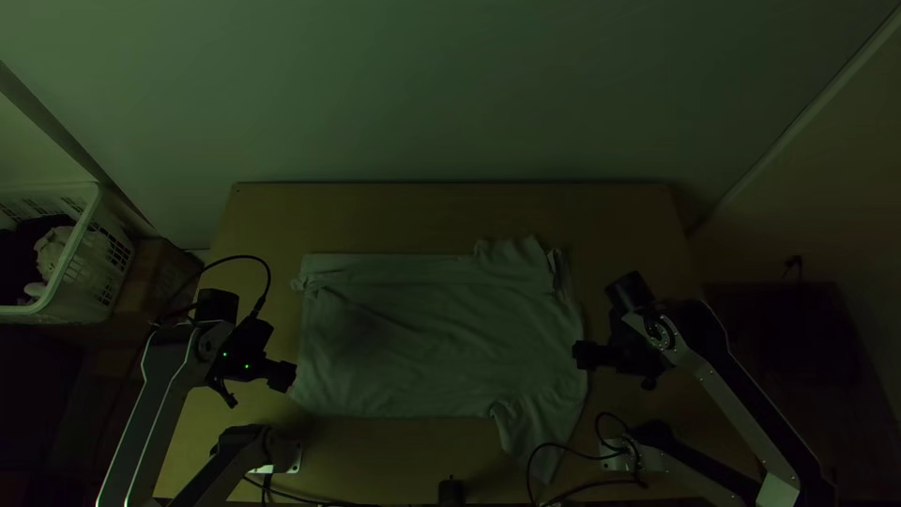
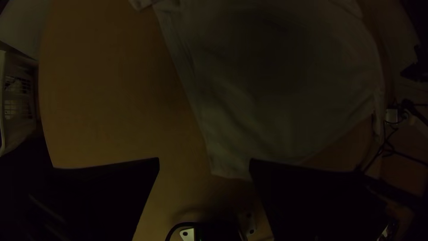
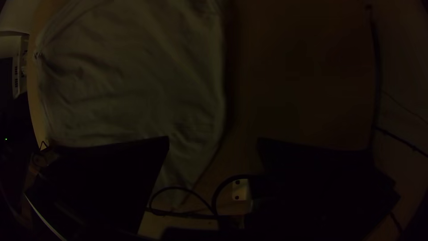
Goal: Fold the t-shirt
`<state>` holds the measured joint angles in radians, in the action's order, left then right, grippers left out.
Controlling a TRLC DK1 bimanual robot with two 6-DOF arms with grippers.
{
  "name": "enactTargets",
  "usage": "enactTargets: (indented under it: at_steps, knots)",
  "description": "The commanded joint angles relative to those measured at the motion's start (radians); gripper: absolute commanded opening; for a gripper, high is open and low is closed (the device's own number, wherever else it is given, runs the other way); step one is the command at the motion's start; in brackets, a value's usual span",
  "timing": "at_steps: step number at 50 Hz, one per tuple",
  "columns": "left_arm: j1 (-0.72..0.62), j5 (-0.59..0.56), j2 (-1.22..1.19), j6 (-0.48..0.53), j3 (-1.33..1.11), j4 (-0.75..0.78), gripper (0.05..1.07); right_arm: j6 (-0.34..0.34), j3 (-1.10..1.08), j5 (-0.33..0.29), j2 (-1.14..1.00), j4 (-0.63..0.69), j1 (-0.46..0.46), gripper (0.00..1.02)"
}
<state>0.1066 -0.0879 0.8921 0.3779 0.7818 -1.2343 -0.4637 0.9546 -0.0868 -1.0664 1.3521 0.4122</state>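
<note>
A pale t-shirt (image 1: 432, 338) lies spread on the table, its body wide across the middle, a sleeve sticking out toward the near edge at right and a strip along the far side looking folded over. My left gripper (image 1: 282, 376) is by the shirt's left near corner. In the left wrist view the left gripper (image 2: 204, 163) is open, with the shirt's corner (image 2: 232, 165) beside one finger. My right gripper (image 1: 584, 355) is at the shirt's right edge. Seen in the right wrist view, the right gripper (image 3: 214, 140) stands open above the edge of the shirt (image 3: 178, 111).
A white laundry basket (image 1: 80, 272) with cloth in it stands left of the table. Black cables (image 1: 554, 446) run near the right arm's base and over the sleeve's end. A small black object (image 1: 450, 490) sits at the near edge. Bare wood (image 1: 432, 216) lies beyond the shirt.
</note>
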Motion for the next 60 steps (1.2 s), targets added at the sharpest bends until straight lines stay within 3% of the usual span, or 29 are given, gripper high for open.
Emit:
enactTargets:
  at_steps: [1,10,26,50,55,60]
  knots:
    - [-0.013,0.017,0.004,0.036,-0.065,-0.039,1.02,-0.012,-0.051,-0.039,0.019,0.047,0.02,0.9]
    - [-0.042,0.043,0.079,0.061,-0.127,-0.06,1.02,-0.016,-0.129,-0.073,0.043,0.081,0.096,0.9]
    - [-0.091,0.048,0.186,0.058,-0.13,-0.014,1.02,-0.013,-0.195,-0.088,0.056,0.081,0.099,0.89]
    - [-0.277,0.048,0.346,-0.01,-0.13,0.062,1.01,0.0,-0.223,-0.131,-0.02,0.038,0.1,0.89]
    - [-0.306,0.048,0.367,-0.01,-0.128,0.065,0.88,0.002,-0.238,-0.131,-0.02,0.028,0.1,0.87]
    - [-0.34,0.048,0.366,-0.011,-0.128,0.059,0.81,0.0,-0.252,-0.136,-0.024,0.01,0.1,0.86]
